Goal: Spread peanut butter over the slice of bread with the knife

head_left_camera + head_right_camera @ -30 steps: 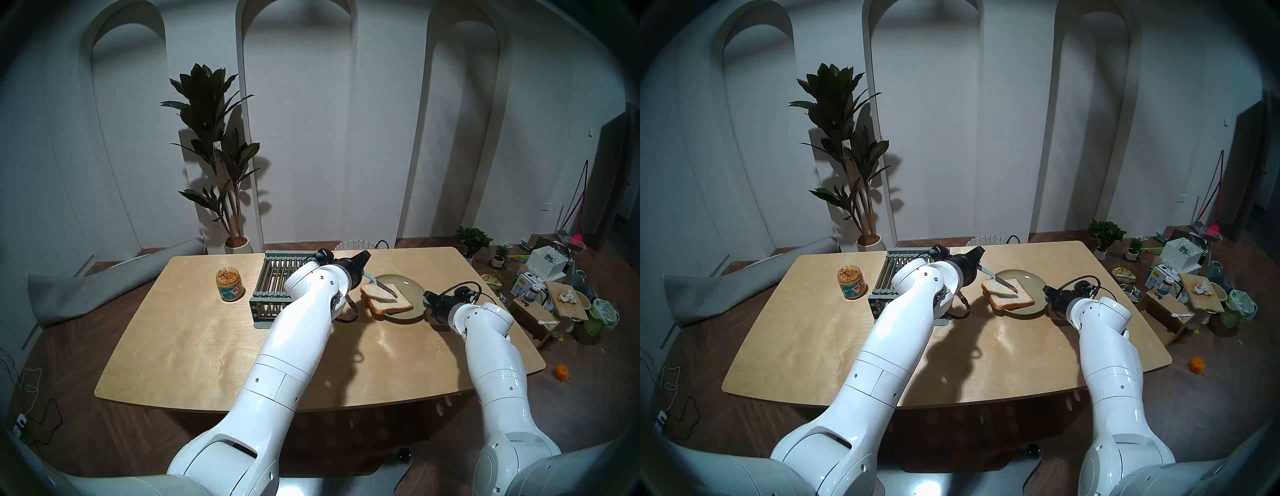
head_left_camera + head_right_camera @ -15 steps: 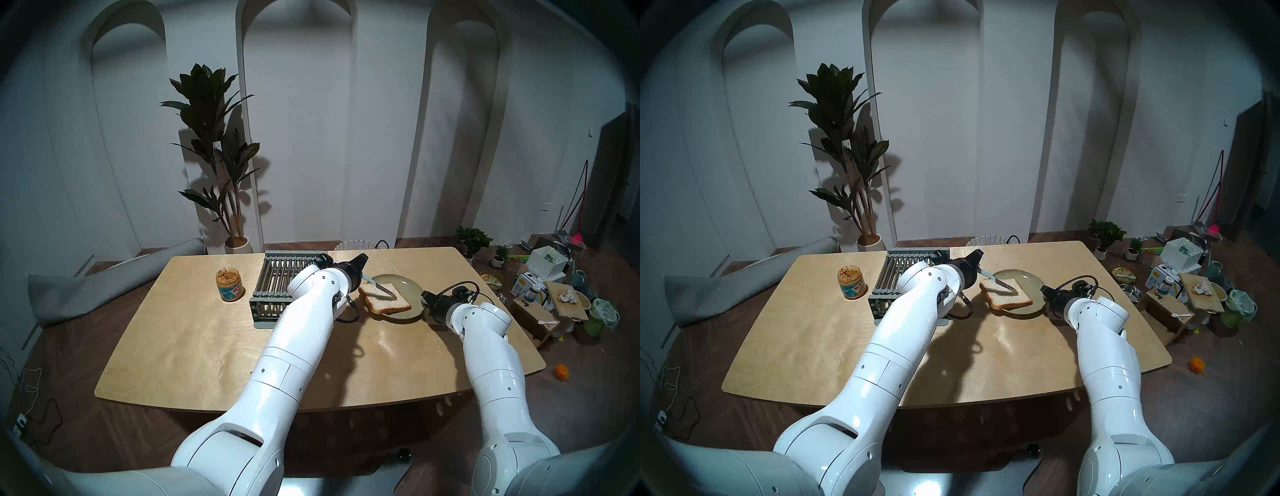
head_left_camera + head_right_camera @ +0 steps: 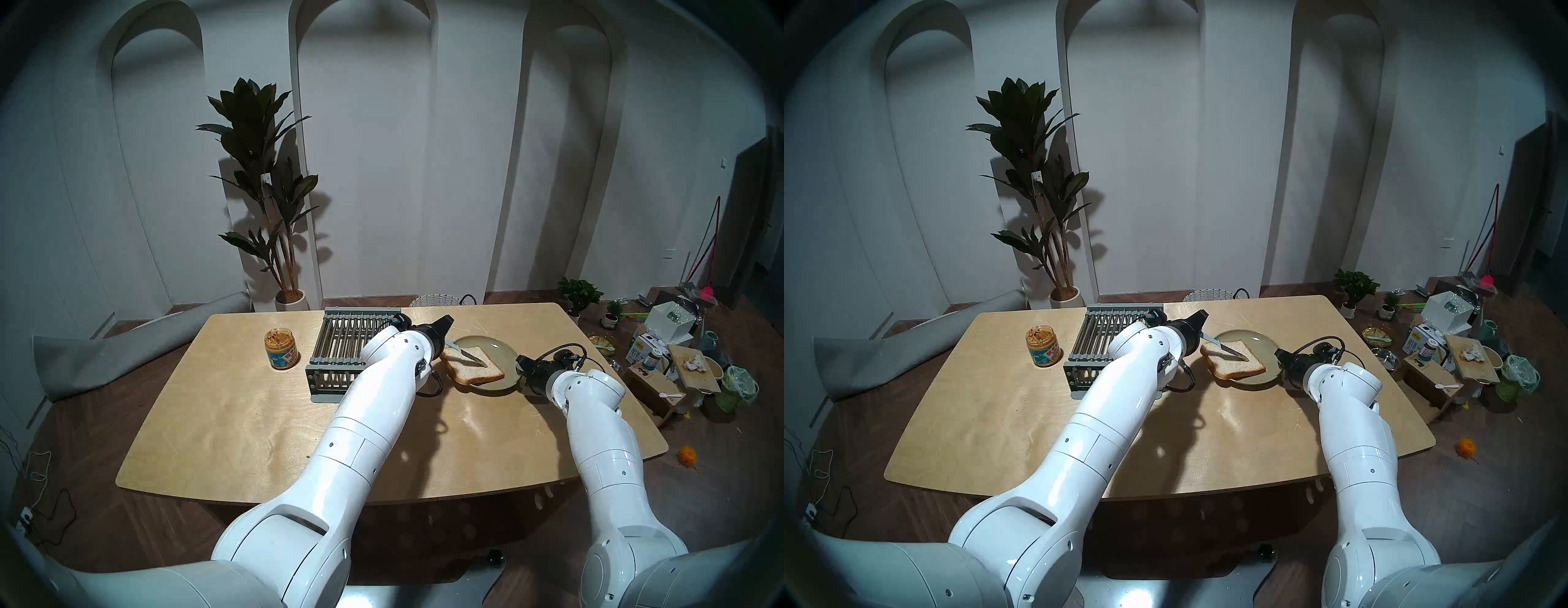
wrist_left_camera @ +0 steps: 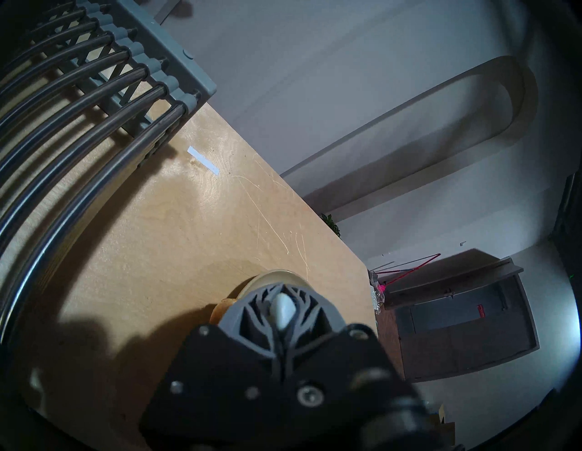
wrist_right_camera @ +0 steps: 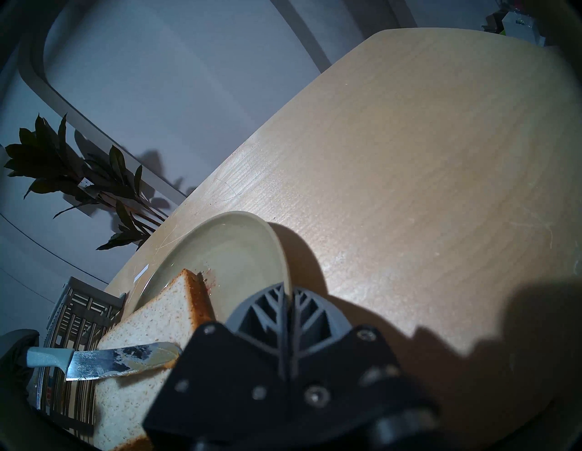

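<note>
The left gripper (image 4: 281, 310) is clamped on the pale grey handle of the small silver-bladed knife (image 5: 104, 362), whose long axis runs from that gripper toward the table's right edge, its smeared blade slanting down to the square white slice of bread (image 3: 473, 364), only the tip end at its surface. The bread sits on the round pale green plate (image 3: 505, 347) near the far right corner of the wooden table (image 3: 254, 416). The right gripper (image 5: 286, 296), pinched on the plate's rim, steadies it. The clear labelled jar of tan peanut butter (image 3: 281, 349) stands well apart toward the left edge.
</note>
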Controlling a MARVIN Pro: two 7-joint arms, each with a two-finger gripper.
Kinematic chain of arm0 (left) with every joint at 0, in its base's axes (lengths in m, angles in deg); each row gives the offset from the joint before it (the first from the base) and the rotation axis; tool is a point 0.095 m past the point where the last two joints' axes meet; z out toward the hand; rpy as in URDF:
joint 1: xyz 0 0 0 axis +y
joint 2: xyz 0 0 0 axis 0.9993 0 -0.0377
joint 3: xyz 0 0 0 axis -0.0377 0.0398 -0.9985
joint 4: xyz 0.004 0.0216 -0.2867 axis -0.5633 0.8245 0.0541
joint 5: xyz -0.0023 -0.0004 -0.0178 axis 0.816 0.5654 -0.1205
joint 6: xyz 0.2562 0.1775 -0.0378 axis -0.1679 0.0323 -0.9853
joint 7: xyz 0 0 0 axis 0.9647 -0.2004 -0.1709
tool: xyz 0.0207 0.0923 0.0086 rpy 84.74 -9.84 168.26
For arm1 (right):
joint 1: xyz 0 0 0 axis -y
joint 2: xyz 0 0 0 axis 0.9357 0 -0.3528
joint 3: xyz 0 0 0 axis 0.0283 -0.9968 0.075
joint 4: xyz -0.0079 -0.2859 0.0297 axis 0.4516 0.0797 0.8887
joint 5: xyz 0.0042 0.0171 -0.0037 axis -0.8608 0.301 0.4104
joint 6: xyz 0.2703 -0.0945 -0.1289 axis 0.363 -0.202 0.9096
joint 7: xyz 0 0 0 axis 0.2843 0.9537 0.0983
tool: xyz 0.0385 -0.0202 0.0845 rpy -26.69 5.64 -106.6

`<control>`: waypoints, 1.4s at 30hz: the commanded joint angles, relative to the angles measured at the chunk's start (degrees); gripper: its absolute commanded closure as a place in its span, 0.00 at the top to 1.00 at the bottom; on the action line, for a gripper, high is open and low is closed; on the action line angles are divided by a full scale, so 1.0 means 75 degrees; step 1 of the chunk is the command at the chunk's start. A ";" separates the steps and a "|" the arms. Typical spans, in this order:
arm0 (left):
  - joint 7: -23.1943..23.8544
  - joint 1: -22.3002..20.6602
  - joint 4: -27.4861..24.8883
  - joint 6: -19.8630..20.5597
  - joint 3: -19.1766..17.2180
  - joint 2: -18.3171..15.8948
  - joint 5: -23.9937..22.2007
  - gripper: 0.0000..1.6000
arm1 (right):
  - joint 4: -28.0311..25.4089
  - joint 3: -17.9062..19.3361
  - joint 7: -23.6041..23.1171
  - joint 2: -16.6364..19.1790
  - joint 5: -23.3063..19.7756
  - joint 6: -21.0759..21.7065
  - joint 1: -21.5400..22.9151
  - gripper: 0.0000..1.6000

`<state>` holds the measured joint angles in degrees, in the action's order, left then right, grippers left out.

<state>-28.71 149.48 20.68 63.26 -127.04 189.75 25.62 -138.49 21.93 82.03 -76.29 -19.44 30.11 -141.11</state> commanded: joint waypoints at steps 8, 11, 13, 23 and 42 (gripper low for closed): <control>-0.0034 -0.0420 0.0220 -0.0235 -0.0012 0.0055 0.0165 0.00 | 0.0254 0.0014 -0.0017 0.0066 0.0013 -0.0216 0.0221 0.00; -0.0068 -0.0404 0.0211 -0.0261 -0.0006 0.0017 0.0212 0.00 | 0.0260 0.0017 -0.0004 0.0054 0.0006 -0.0225 0.0223 0.00; -0.0096 -0.0384 0.0178 -0.0264 0.0041 -0.0019 0.0286 0.00 | 0.0266 0.0017 -0.0007 0.0048 0.0001 -0.0238 0.0223 0.00; -0.0094 -0.0204 0.0194 -0.0281 0.0065 -0.0088 0.0340 0.00 | 0.0068 0.0027 0.0008 0.0040 -0.0045 -0.0206 0.0119 0.00; -0.0367 0.0050 -0.0226 -0.0817 0.1435 -0.0341 0.1789 0.00 | 0.0089 0.0023 -0.0003 0.0054 -0.0057 -0.0205 0.0081 0.00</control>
<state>-29.47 150.14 20.32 59.15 -119.38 187.14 34.89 -137.60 22.20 82.28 -75.89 -19.81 28.73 -140.88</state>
